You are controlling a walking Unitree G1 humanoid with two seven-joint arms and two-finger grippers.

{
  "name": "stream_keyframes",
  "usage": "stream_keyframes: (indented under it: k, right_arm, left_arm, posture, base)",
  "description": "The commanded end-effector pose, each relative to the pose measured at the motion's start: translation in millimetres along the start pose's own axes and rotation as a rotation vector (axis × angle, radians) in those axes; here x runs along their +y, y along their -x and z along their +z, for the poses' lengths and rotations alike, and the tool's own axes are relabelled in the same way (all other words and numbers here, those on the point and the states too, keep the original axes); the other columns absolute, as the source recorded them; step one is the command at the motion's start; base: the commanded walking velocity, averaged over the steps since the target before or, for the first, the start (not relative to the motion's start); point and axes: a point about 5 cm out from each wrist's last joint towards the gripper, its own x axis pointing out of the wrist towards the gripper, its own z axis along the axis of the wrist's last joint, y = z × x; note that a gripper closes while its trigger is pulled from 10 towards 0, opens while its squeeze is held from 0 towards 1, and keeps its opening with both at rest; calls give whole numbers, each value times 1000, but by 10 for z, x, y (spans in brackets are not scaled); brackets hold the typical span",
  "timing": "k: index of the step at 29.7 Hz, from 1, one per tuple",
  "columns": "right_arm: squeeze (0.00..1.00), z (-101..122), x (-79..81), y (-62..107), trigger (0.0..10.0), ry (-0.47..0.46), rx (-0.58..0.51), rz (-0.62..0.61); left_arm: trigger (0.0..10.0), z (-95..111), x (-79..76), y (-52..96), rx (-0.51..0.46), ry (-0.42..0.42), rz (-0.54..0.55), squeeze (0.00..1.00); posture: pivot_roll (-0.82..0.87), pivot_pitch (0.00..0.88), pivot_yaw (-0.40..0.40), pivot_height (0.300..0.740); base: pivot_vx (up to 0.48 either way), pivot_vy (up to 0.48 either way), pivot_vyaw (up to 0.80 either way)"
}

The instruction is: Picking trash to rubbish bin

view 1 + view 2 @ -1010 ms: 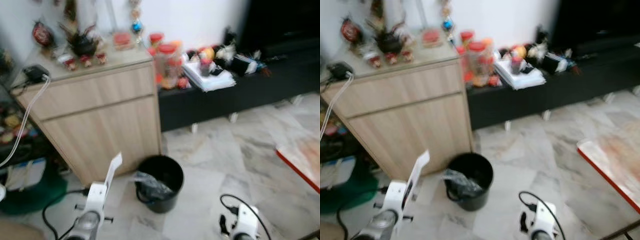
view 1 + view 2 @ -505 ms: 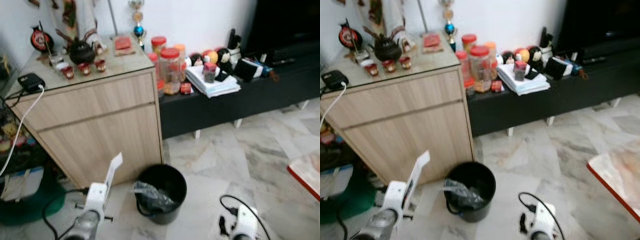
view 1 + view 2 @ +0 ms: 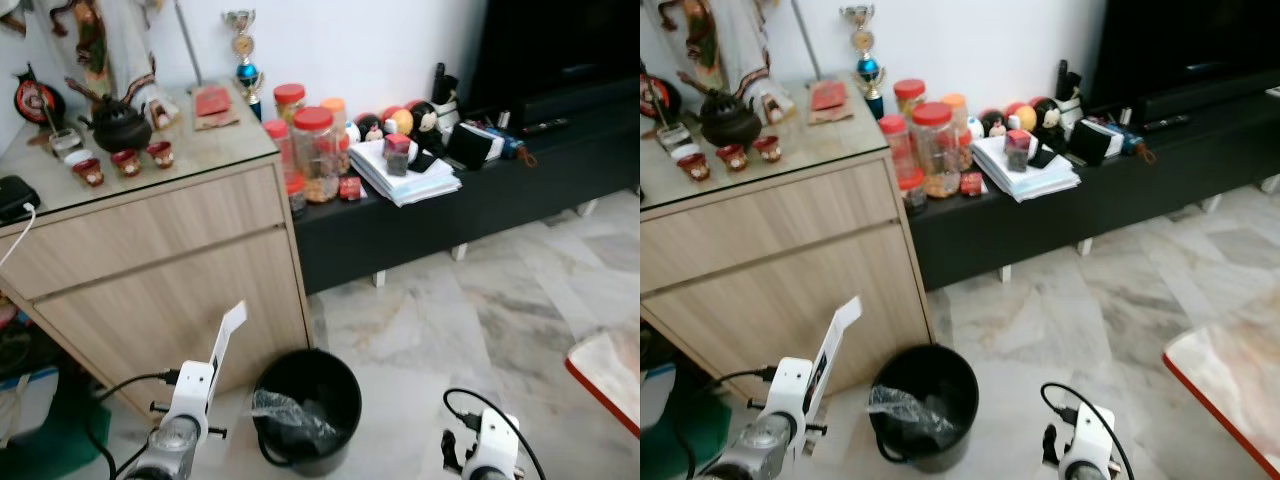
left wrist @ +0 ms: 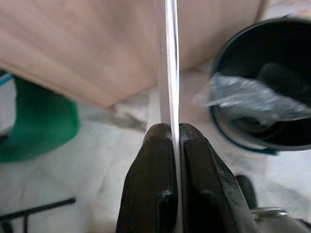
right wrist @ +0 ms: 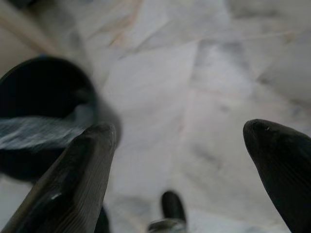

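Here, a thin white card [image 4: 169, 73] is clamped edge-on between the closed fingers of the left gripper [image 4: 175, 141], and it is held upright in front of the wooden cabinet [image 3: 170, 270], just beside the black rubbish bin [image 3: 307, 408]. The bin is stood on the marble floor [image 3: 470, 310] close to the cabinet's lower corner; a crumpled clear plastic bag [image 3: 290, 418] is seen inside it, against the rim nearer the card. The right gripper [image 5: 180, 160] is held low over bare floor with its fingers [image 5: 77, 179] spread wide apart and nothing between them — the bin is seen just beyond one fingertip.

Open floor is left to the right of the bin, bounded by a low black bench [image 3: 470, 200] along the wall and, at the far right edge, by a red-edged tabletop [image 3: 610, 370]. On the bench, red-lidded jars [image 3: 315, 150], a stack of papers [image 3: 405, 180] and small toys are crowded together. The cabinet's glass top is occupied by a dark teapot [image 3: 120, 125] and small red cups [image 3: 125, 162]. A green object [image 4: 39, 121] is seen on the floor at the cabinet's other side — well apart from the bin.
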Motion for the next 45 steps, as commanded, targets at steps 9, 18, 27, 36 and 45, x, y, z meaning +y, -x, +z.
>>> stream_keyframes:
  k: [9, 18, 27, 36, 45]
  right_arm:
    - [0, 72, 17, -19, 10000, 23, -17, 17]
    - [0, 245, 280, -55, 10000, 164, -47, 198]
    - [0, 580, 609, -63, 10000, 300, -154, 397]
    - [0, 748, 870, -5, 10000, 445, -236, 581]
    - [0, 815, 959, 42, 10000, 514, -285, 682]
  left_arm:
    - [10000, 221, -147, -43, -50, 3, -108, 0]
    - [10000, 421, -540, -33, -83, -132, -376, 0]
    - [10000, 511, -879, 25, -105, -473, -565, 0]
    - [10000, 314, -749, 14, -66, -791, -499, 0]
    - [10000, 204, -665, 22, -48, -845, -496, 0]
  posture:
    - [-16, 1, 78, 740]
    - [-19, 6, 75, 740]
    - [-38, 6, 66, 740]
    - [-51, 19, 47, 740]
    - [-55, 50, 25, 740]
  base:
    - [342, 0, 0]
    - [135, 0, 0]
    - [0, 0, 0]
    - [0, 0, 0]
    - [0, 0, 0]
